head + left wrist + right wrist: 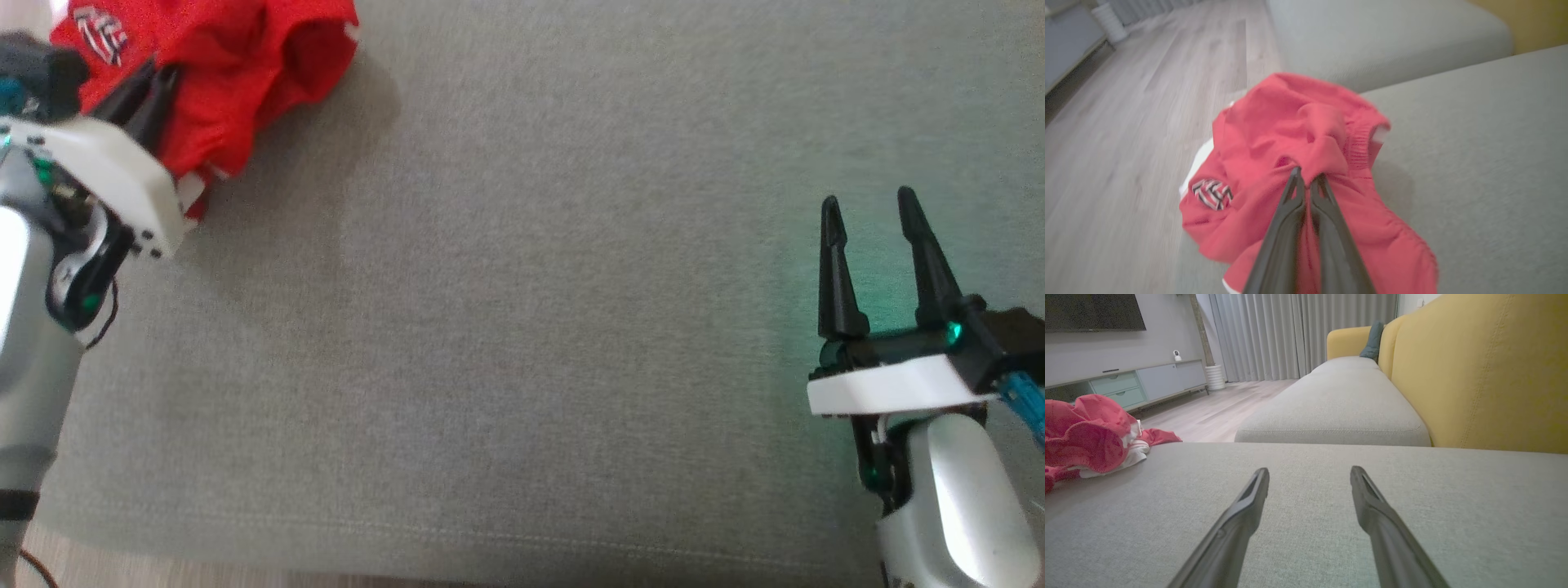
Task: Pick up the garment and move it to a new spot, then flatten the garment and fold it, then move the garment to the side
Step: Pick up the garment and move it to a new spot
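Nearest, the right gripper (pixel 869 204) hovers near right over the grey cushion (pixel 522 327), fingers apart and empty. Far left, at the cushion's corner, the red garment (pixel 237 57) lies crumpled, the left gripper (pixel 1308 173) pinched together on a raised fold. Soft, light and limp, it should sag from one pinch; the ribbed hem (pixel 1357 147) looks a firmer hold.

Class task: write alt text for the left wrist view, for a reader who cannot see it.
The left tool is shut on a fold of a crumpled red garment at the edge of a grey cushion. Wood floor lies beyond it.
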You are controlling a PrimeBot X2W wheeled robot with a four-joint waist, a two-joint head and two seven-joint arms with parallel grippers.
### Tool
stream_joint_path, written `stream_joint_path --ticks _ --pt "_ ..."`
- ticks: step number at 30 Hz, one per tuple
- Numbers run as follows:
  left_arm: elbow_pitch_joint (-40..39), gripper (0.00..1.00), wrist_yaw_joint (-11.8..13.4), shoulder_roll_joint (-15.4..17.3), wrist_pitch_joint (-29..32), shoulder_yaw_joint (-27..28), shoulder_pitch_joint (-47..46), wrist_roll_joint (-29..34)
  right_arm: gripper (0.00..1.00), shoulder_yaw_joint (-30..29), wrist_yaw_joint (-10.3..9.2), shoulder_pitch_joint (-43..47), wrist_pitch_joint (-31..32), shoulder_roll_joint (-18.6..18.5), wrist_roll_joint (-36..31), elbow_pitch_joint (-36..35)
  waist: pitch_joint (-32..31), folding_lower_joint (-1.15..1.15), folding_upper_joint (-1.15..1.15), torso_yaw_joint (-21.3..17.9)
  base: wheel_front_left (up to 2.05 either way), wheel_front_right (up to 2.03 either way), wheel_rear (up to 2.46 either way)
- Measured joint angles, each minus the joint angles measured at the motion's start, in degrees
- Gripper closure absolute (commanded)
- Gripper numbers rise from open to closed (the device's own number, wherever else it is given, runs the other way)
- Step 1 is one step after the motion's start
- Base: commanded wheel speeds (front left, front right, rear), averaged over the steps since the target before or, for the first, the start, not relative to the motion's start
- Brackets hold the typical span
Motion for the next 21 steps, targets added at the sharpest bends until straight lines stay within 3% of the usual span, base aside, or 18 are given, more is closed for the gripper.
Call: stream_joint_path --ticks 6,14,17,21 --pt "-9.42 1.00 0.03 0.26 1.22 -3.15 -2.48 1.82 0.00 -0.23 0.00 2.76 0.00 0.03 2.32 0.89 -4.87 0.00 0.00 -2.57 0.00 0.00 0.00" --pt "-21.59 1.00 -0.22 -0.53 5.76 -8.96 -7.97 2.42 0.00 -1.75 -0.01 4.95 0.00 0.07 4.30 0.81 -9.24 0.00 0.00 -9.48 0.00 0.00 0.00" --pt "-24.21 1.00 -0.26 -1.76 7.04 -10.63 -9.59 2.36 0.00 -1.71 -0.01 5.69 0.00 0.10 4.75 0.76 -10.16 0.00 0.00 -12.59 0.00 0.00 0.00" --pt "-25.77 1.00 0.24 -5.91 8.66 -11.72 -10.94 0.42 0.00 -2.04 0.00 5.73 0.00 0.10 5.75 0.75 -10.65 0.00 0.00 -16.61 0.00 0.00 0.00"
